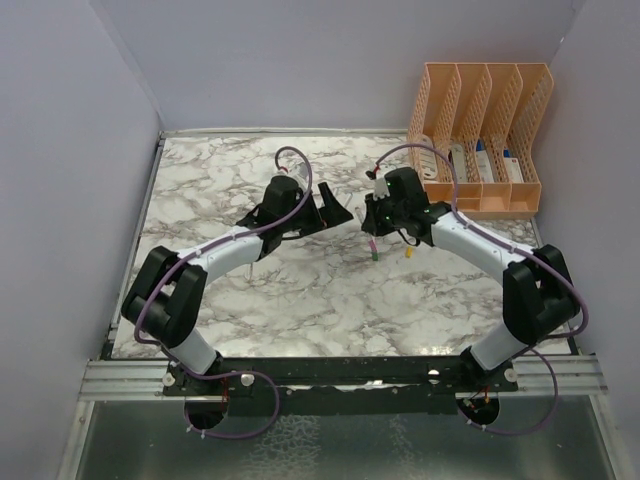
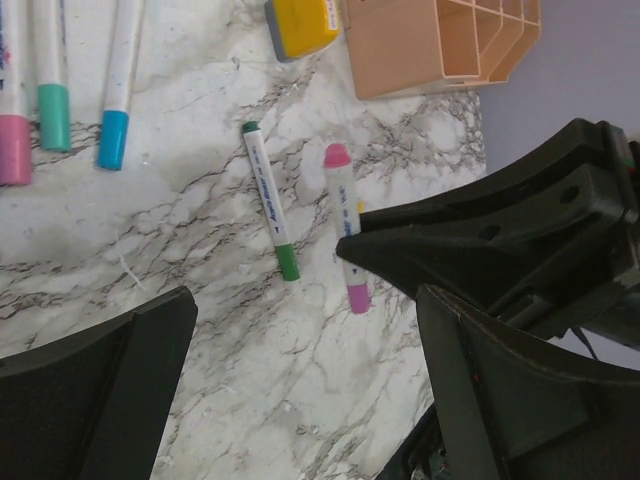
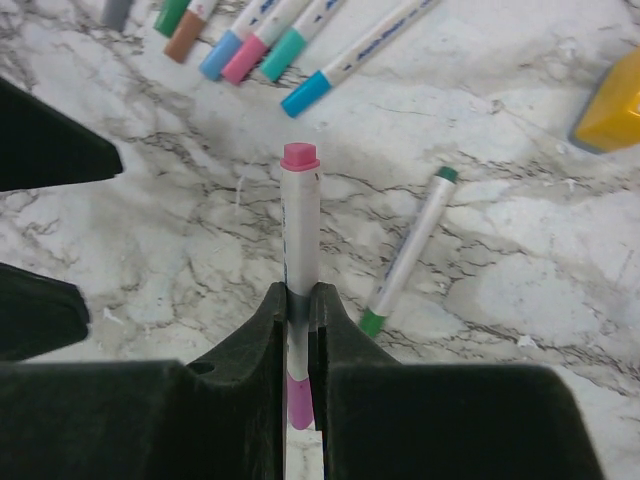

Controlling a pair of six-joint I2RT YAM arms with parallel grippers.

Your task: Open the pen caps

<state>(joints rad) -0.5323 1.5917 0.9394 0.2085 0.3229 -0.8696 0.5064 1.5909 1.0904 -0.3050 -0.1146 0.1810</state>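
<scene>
Pink-capped pen (image 3: 298,225) sat pinched in the closed jaws of the right gripper (image 3: 298,310); the left gripper (image 2: 305,300) gaped wide, seemingly holding nothing

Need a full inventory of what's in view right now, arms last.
pink-capped pen: one, white barrel, pink cap at each end, clamped in the right gripper.
green-capped pen: one, white barrel, green ends, lying on the table beside the held pen, not touching it.
row of pens: at least six, caps green, brown, blue, pink, teal, blue, side by side farther off.
yellow items: two, yellow, on the table, one cut by the frame.
organizer: one, peach, four slots, far right corner, contents unclear.
table: one, white-grey marble.
left gripper: open, empty, facing the held pen.
right gripper: shut on the pink-capped pen.
</scene>
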